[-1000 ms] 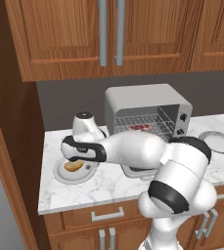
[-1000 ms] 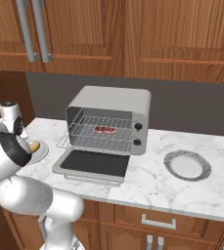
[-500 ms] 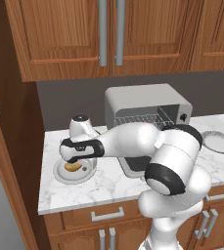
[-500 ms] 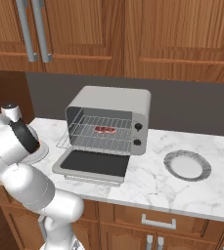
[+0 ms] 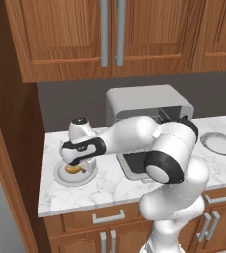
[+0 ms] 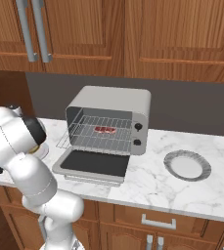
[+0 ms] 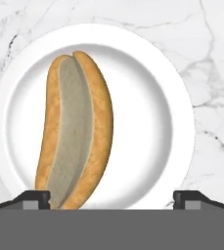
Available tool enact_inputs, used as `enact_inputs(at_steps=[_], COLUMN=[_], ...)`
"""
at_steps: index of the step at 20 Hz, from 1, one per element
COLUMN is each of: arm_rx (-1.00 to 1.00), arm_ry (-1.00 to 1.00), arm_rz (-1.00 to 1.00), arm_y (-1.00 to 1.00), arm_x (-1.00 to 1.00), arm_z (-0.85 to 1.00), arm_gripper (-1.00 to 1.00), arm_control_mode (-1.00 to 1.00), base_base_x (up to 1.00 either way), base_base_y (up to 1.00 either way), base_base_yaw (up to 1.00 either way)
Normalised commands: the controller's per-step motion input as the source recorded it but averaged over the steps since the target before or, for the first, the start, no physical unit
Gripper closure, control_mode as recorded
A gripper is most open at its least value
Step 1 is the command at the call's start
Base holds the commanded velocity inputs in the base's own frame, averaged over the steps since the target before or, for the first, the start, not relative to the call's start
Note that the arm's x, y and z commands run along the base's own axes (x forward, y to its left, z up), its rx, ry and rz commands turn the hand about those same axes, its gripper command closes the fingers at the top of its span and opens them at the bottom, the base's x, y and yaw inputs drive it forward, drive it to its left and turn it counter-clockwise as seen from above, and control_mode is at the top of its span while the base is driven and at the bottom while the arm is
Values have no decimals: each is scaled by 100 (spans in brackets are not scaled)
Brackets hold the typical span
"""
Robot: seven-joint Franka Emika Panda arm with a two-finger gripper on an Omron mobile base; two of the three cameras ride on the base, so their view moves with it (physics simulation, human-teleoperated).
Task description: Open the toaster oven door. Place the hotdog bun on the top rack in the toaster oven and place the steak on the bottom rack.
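Observation:
The hotdog bun (image 7: 77, 132) lies split side up on a white plate (image 7: 147, 122) at the counter's left end. My gripper (image 7: 112, 200) hangs open straight above it, and one fingertip (image 7: 33, 199) is by the bun's near end. In the left base view the gripper (image 5: 78, 165) hovers over the bun (image 5: 73, 169). The toaster oven (image 6: 111, 105) has its door (image 6: 95, 163) folded down flat. The steak (image 6: 104, 130) lies on a wire rack (image 6: 96, 139) inside; I cannot tell which rack.
A grey plate (image 6: 187, 165) sits on the marble counter to the right of the oven. Wooden cabinets (image 5: 109, 34) hang above. A tall wooden panel (image 5: 6, 163) bounds the counter's left end. My own arm hides part of the oven door in the left base view.
The hand has stayed over the plate while the arm's elbow swung up and toward the oven. The jaws remain open. The bun and steak have not moved.

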Motion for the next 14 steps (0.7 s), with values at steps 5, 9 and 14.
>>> enact_inputs(at_steps=[5, 9, 14], arm_rx=[0, 0, 0], arm_ry=[0, 1, 7], arm_rz=[-4, -5, -5], arm_y=[0, 3, 4], arm_x=[20, 19, 20], arm_z=[-3, -13, -20], arm_gripper=[-100, -100, -100], arm_control_mode=[-100, -100, -100], base_base_x=[0, 0, 0], base_base_y=[0, 0, 0], base_base_yaw=[0, 0, 0])
